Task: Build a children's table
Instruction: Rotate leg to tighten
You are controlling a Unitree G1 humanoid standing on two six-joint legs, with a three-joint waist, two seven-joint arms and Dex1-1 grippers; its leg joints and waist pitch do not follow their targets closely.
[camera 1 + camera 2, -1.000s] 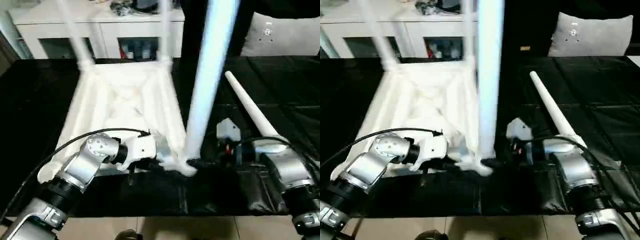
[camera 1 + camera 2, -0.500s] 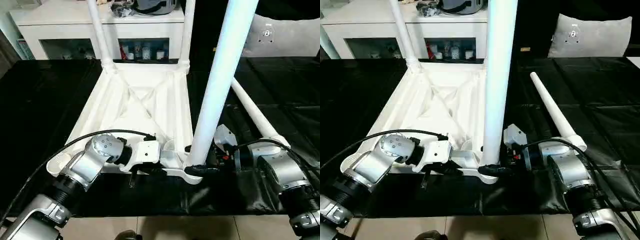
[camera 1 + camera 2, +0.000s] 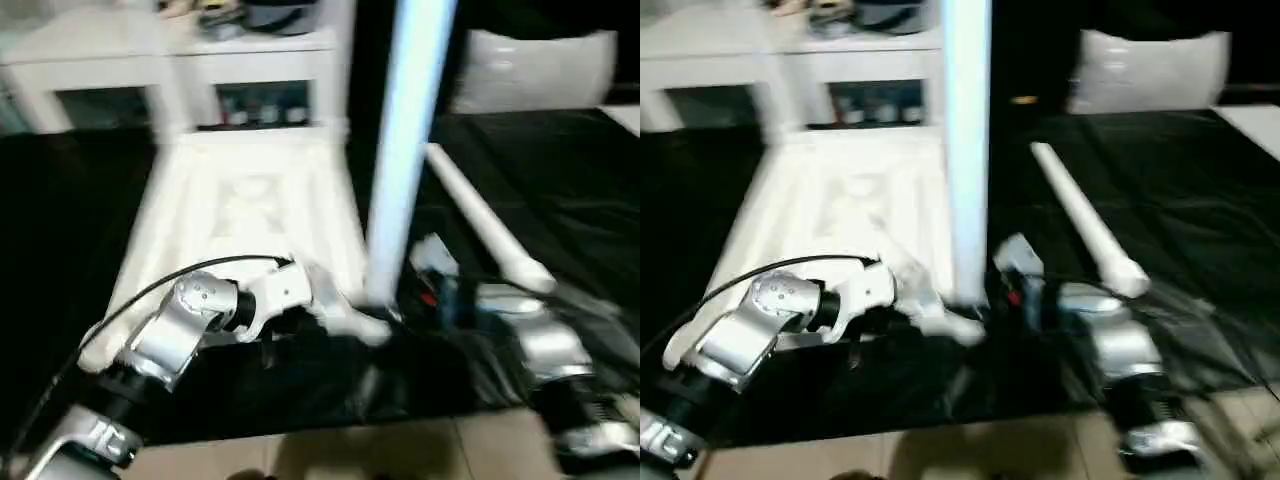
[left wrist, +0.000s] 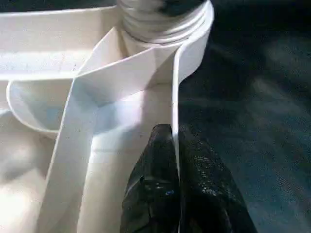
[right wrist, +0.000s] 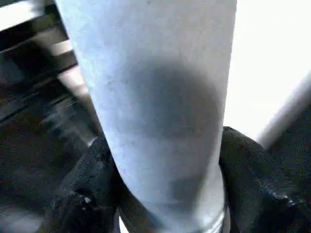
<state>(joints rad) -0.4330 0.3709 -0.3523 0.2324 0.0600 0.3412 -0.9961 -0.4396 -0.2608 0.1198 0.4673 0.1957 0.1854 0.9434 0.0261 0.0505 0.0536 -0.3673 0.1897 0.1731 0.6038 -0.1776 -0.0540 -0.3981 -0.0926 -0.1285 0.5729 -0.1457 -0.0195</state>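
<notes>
Tabletop upside down on black surface. Left gripper jaws pinch its rim wall beside the corner socket. Right gripper jaws clamp the upright leg there. Spare leg lies alongside.

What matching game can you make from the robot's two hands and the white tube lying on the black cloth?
Things:
1. left hand
2. right hand
3. spare leg
4. tabletop

States:
A. lying flat on the black cloth, nothing touching it
B. upside down, ribs facing up
C. pinched shut on the tabletop's thin edge wall
D. fingers on either side of the upright leg

Pairs: 1-C, 2-D, 3-A, 4-B
</notes>
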